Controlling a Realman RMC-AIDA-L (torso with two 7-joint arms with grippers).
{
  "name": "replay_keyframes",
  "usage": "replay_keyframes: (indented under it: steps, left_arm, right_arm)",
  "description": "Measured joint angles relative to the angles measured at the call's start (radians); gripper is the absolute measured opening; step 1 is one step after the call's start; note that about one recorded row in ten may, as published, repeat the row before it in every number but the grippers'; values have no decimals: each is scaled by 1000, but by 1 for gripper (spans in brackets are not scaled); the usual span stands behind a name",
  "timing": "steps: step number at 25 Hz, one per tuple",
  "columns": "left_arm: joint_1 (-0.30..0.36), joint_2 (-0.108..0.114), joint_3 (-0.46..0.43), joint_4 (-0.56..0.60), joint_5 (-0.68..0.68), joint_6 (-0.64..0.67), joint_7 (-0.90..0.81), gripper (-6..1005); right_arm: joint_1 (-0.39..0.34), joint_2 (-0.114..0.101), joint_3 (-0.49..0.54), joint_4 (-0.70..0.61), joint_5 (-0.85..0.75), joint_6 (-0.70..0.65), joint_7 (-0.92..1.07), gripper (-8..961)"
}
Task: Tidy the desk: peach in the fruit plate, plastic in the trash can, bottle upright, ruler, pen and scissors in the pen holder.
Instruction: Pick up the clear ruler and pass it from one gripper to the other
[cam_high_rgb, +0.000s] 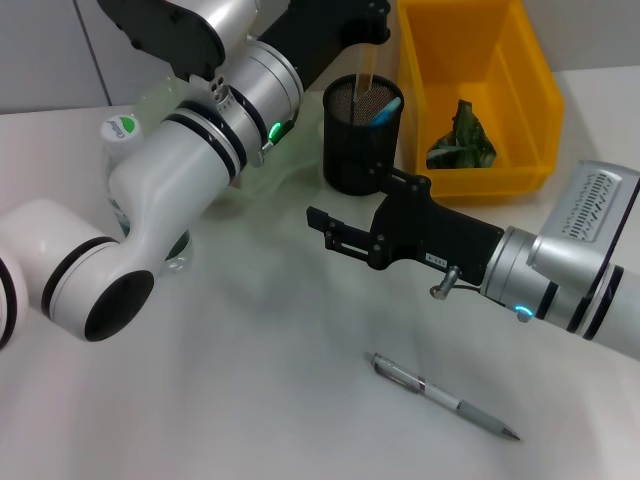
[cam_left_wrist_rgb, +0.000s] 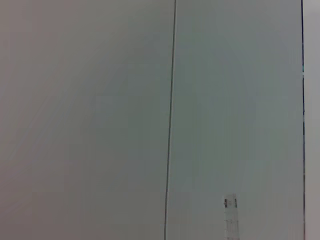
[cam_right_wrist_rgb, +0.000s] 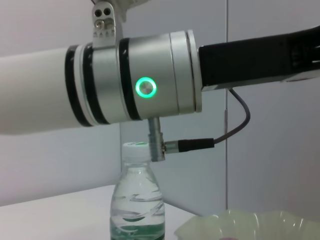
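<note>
The desk (cam_high_rgb: 250, 400) is a matt white surface, smooth. The trash can (cam_high_rgb: 520, 90) is glossy yellow plastic; the pen holder (cam_high_rgb: 360, 140) is black wire mesh — matt. The bottle (cam_right_wrist_rgb: 137, 205) is clear, shiny plastic with a white cap. The fruit plate (cam_right_wrist_rgb: 250, 226) looks translucent, pale green. The pen (cam_high_rgb: 445, 397) has a silvery metallic sheen — its grip darker.
</note>
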Motion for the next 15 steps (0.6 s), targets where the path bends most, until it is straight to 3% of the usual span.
replay_keyframes:
  steps: [3,7,15]
  left_arm:
    - [10,0,-2,-7,22,15,1,32]
    - [78,0,-5,-34,88,132,7,32]
    - [157,0,-6,-54,118,211,14,32]
  right_arm:
    - [-3,1,5,-3,4,0,0,716]
    - [-12,0,28,-6,10,-32,0,716]
    - [-62,-3,98,2,11,-139,12,715]
